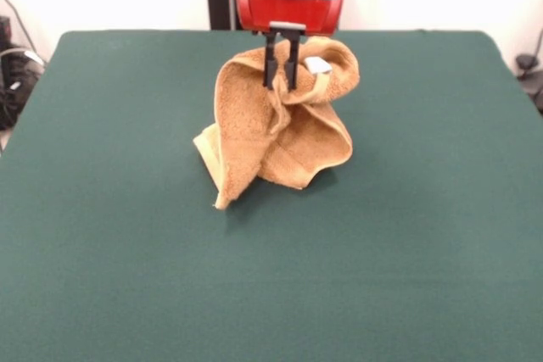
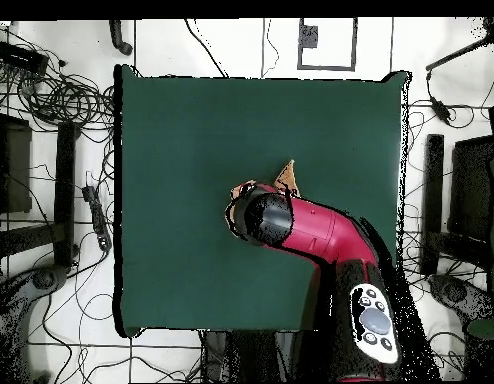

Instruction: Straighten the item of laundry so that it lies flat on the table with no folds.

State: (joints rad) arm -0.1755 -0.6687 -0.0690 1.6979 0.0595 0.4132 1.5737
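Golden-orange terry-cloth towel (image 1: 276,129) hangs bunched from the black two-fingered gripper (image 1: 281,69), its lower corners resting on the dark green felt-covered table (image 1: 110,235).

From the left in the front view: bare felt, then the draped towel near the table's middle, a small white tag (image 1: 317,64) just right of the fingers, which are clamped together on a fold. From overhead, the red and black arm (image 2: 316,230) hides most of the cloth; seemingly only one corner and a bit of edge left of the wrist show.

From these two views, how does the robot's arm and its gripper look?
The arm is glossy red with black joints and a black round end cap. Near its base sits a light grey oval panel with dark buttons. The wrist is a red block under a black cylinder, and the gripper has two thin black fingers below a small grey plate.
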